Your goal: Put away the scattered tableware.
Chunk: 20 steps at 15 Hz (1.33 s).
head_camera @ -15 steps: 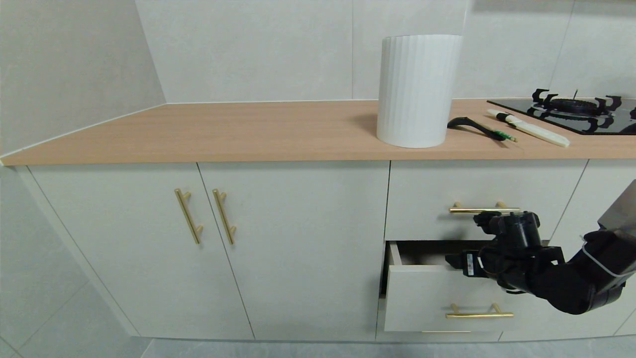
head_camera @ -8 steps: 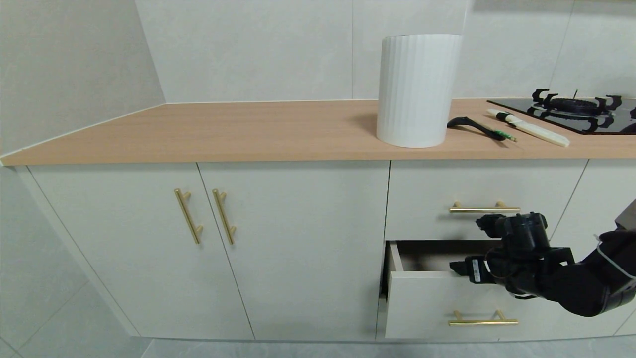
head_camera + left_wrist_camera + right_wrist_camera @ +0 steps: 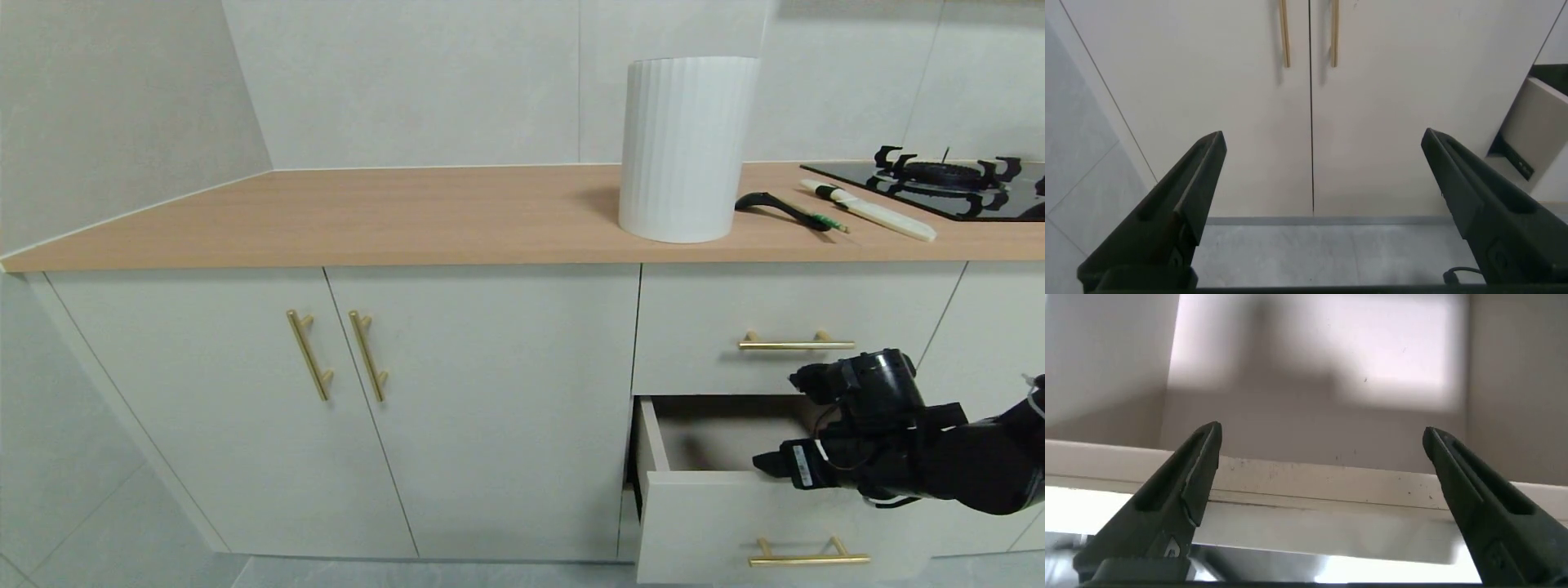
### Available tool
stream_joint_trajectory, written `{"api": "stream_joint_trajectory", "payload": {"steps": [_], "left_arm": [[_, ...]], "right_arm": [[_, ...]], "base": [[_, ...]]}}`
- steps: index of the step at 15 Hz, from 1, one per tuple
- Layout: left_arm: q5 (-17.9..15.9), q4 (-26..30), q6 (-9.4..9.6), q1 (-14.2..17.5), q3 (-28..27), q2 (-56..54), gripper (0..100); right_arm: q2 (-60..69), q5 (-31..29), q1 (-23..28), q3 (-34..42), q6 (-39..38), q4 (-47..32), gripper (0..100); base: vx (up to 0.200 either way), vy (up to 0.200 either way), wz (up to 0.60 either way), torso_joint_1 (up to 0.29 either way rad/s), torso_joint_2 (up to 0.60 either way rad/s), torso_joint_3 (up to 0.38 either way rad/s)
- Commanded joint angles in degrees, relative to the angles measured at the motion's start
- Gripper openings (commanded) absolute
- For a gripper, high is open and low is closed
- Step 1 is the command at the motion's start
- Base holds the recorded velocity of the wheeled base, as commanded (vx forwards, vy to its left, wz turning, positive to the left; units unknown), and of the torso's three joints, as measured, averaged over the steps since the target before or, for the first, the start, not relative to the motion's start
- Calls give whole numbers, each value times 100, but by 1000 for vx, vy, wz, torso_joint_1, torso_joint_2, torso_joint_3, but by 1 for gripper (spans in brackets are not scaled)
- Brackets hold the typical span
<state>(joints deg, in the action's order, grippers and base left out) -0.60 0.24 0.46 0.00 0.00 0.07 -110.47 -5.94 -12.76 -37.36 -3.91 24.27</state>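
The wooden countertop (image 3: pixel 408 216) tops a lower drawer (image 3: pixel 718 523) that stands partly open. The right gripper (image 3: pixel 790 425) is spread wide over the drawer's front edge. The left gripper (image 3: pixel 1319 212) (also spread) faces the cabinet doors (image 3: pixel 1310 98). The tableware waits above, between the white canister (image 3: pixel 686 147) and the hob (image 3: pixel 939 184) — a black ladle (image 3: pixel 780 208) and a pale knife (image 3: pixel 869 211). A straight, level pull should keep the drawer from binding. It sits visibly farther out than a second ago, and the gripper has drawn back with it.

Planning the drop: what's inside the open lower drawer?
Only bare inner surfaces show in the drawer. The right gripper covers its right part, and the front panel hides the near floor.
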Motion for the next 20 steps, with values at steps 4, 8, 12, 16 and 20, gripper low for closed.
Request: {"api": "stream_joint_trajectory", "payload": {"steps": [4,8,12,16,20], "left_arm": [[-2,2,-2,0,0,1,100],[-2,2,6,0,0,1,100],[-2,2,-2,0,0,1,100],[-2,2,-2,0,0,1,100],[-2,2,-2,0,0,1,100]], "right_arm": [[500,66,-42,-8,303,-608,100],[843,207,-60,1,708,-1364,100],[1063,295,-130,19,1165,-2102,100],[1370,321,-288,10,1587,-3051,100],[1669,312,-675,27,1727,-3825,100]], "base": [[0,0,0,0,0,0],[0,0,0,0,0,0],[0,0,0,0,0,0],[0,0,0,0,0,0],[0,0,0,0,0,0]]}}
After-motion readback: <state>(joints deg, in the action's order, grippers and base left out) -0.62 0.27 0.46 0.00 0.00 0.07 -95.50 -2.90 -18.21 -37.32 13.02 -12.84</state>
